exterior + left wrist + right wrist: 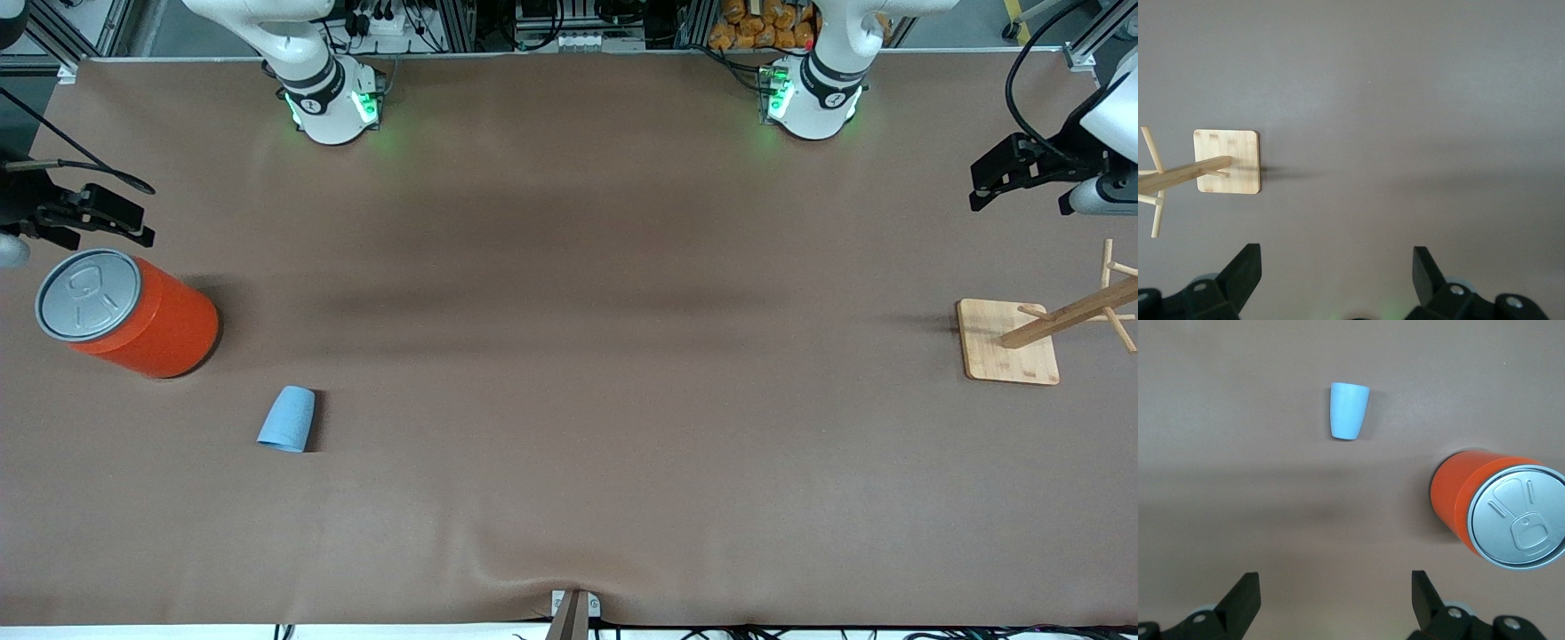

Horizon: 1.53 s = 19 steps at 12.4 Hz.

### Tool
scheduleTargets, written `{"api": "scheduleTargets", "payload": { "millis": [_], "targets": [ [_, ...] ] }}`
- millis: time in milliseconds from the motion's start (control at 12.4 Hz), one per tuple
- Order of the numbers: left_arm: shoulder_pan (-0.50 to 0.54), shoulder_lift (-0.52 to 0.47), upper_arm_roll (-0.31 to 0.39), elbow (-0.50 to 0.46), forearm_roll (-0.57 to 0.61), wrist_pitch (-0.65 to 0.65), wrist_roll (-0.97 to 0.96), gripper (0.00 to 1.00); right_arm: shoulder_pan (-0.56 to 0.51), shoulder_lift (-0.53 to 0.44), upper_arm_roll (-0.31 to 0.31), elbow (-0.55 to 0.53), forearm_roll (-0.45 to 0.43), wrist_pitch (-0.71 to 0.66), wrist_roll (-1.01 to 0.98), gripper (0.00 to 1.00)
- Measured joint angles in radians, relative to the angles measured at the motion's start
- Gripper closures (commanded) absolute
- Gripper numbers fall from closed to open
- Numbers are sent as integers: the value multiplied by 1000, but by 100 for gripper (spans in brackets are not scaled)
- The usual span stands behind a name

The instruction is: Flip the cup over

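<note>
Cup (pixel 287 419) and right end effector (pixel 84 218) are well apart at this moment: the small light blue cup rests on the desk (pixel 569 356) nearer the front camera than the orange can (pixel 133 313), which sits below and to one side of that end effector. Whether the cup stands upside down or lies tilted cannot be told for certain; its wide rim points toward the front camera in the front view. The right end effector hangs released, fingers (pixel 1241 600) spread wide with nothing between them, and the right wrist view shows the cup just beside its line of sight and the can farther out.

Judging by this layout, the step in hand is the approach. It would go best if the right arm travels clear of the can, lines its fingers across the cup's tapered wall, and closes near the middle so the light plastic neither slips nor tips.

Farthest from the cup, the left end effector (pixel 1022 182) waits released over the other end of the desk, near the wooden rack (pixel 1049 333) on its square base.
</note>
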State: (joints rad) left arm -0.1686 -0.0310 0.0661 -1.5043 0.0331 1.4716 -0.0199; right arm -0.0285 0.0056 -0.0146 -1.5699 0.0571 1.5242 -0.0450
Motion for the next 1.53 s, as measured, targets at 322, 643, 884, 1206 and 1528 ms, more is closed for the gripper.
{"api": "scheduleTargets", "payload": {
  "millis": [322,643,884,1206,1528],
  "targets": [
    [0,0,0,0,0,0,0,0,2,0,3,0,0,-1,0,0],
    [1,0,0,0,0,0,0,0,21,0,5,-2,-1,-11,0,0],
    [1,0,0,0,0,0,0,0,-3,3,-9,-12,-2,-12,1,0],
    [1,0,0,0,0,0,0,0,-25,44,-12,-15,-2,5,0,0],
    [1,0,0,3,0,0,2,0,-24,162,-7,-3,0,40,0,0]
  ]
}}
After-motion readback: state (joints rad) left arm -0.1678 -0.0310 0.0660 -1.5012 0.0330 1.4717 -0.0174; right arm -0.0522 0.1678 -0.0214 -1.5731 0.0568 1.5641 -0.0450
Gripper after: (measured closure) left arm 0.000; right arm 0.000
